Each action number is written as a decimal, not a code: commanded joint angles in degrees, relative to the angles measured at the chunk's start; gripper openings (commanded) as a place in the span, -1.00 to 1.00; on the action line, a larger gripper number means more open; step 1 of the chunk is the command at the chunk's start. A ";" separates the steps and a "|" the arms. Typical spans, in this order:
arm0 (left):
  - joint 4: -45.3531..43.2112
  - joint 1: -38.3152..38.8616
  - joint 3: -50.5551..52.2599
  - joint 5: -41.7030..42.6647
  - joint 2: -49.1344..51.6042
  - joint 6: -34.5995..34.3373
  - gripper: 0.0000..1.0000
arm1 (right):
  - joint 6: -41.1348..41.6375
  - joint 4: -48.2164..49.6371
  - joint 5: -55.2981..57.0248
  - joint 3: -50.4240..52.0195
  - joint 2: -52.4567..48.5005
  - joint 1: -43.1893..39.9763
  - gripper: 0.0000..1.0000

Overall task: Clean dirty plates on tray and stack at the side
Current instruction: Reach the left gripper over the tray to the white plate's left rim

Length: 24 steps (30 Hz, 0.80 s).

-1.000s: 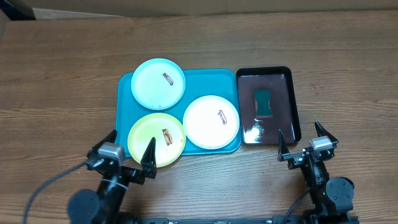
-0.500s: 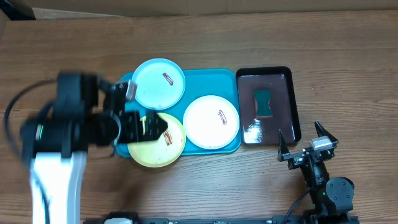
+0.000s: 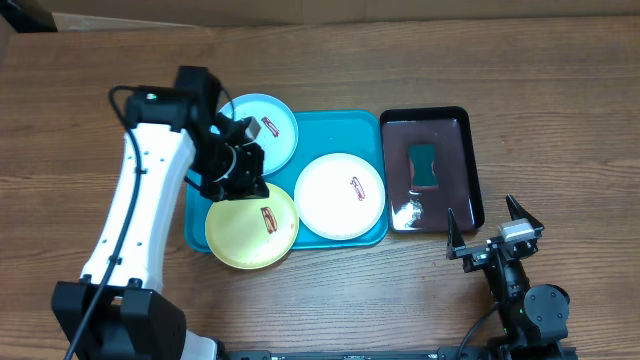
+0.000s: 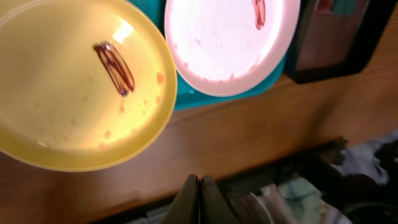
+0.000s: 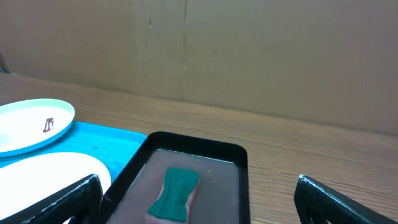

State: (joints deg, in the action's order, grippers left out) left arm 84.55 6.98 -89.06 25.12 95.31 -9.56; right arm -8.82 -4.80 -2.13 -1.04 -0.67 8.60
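Because the turquoise tray is crowded, the chief danger is a plate being shoved off it. The yellow-green plate hangs over the tray's lower left rim onto the table, and the white plate in the wrist view sits within the rim. A downward or sideways push on the overhanging edge could tip it or send it sliding. The left gripper makes that more likely: its fingers are pressed together on nothing, so it cannot take a rim as it stands and would only nudge whatever it meets. From above, its dark head sits left of centre, over the gap between the cyan plate and the yellow-green one, partly covering the cyan plate's lower left. How high it hangs over them I cannot tell from this angle. In the wrist view the yellow-green plate fills the upper left, well apart from the fingertips at bottom centre. A second risk is wiping with no tool. The green sponge lies in the black tray at right of frame, well away from the left gripper. It is nearer the right gripper, which waits spread wide and empty at lower right. Each plate carries a brown-red smear, and a bare finger would likely spread it.
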 commanded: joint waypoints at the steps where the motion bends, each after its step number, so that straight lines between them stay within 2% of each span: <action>1: -3.80 3.02 1.79 -8.44 0.28 -3.15 -0.72 | 0.00 0.15 -0.13 0.59 0.50 -0.44 1.00; 4: -8.72 5.05 4.22 -11.23 0.31 -3.37 -0.54 | 0.00 0.15 -0.13 0.59 0.50 -0.44 1.00; 9: -18.99 7.02 10.58 -11.61 0.31 -3.43 -0.56 | 0.00 0.15 -0.13 0.59 0.50 -0.44 1.00; 13: -28.44 7.69 16.35 -11.82 0.59 -4.22 -0.47 | 0.00 0.15 -0.13 0.59 0.50 -0.44 1.00; 16: -34.21 7.67 19.71 -12.59 0.70 -4.22 -0.50 | 0.00 0.15 -0.13 0.59 0.50 -0.44 1.00; 18: -36.52 7.67 20.85 -13.38 0.70 -4.22 -0.62 | 0.00 0.15 -0.13 0.59 0.50 -0.44 1.00; 24: -38.14 8.50 21.20 -13.38 0.81 -6.62 -0.66 | 0.00 0.15 -0.13 0.59 0.50 -0.44 1.00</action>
State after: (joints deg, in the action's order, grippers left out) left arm 46.92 14.57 -68.05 12.56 95.81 -13.87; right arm -8.84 -4.82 -2.13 -1.04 -0.67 8.60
